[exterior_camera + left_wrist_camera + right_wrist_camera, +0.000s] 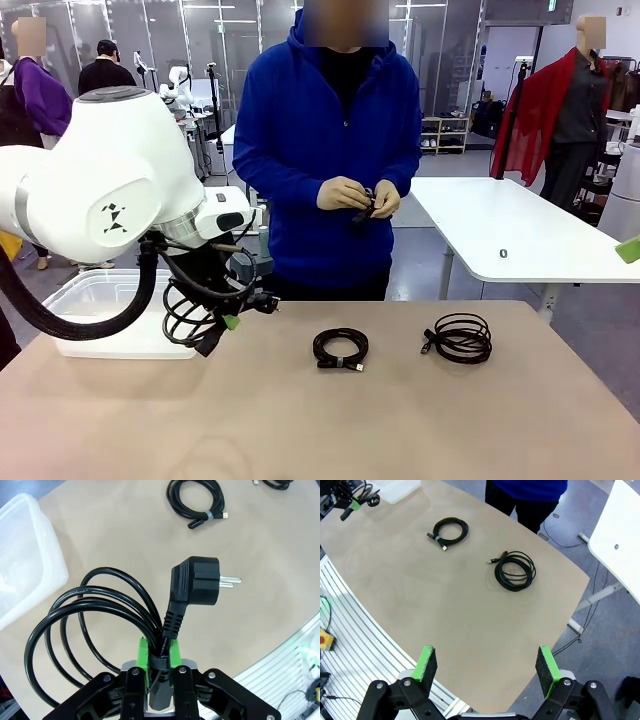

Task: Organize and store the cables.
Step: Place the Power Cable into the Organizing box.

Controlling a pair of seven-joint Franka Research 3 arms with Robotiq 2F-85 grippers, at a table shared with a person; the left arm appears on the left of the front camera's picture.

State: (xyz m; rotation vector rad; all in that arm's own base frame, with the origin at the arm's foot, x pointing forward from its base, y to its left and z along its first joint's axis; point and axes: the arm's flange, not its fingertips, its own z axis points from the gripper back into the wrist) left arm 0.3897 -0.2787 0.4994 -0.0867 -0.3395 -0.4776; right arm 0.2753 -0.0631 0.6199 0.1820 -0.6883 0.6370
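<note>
Power cord [170, 622], coiled, hangs clenched in the left fingers [143, 652] just beside the clear bin [85, 300]; its loose loops may snag the bin's rim. Right fingers [426, 662] stand spread, empty.

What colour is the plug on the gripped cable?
The plug is black; left wrist view shows it best.

No lettering, label or number can be read on anything here.
</note>
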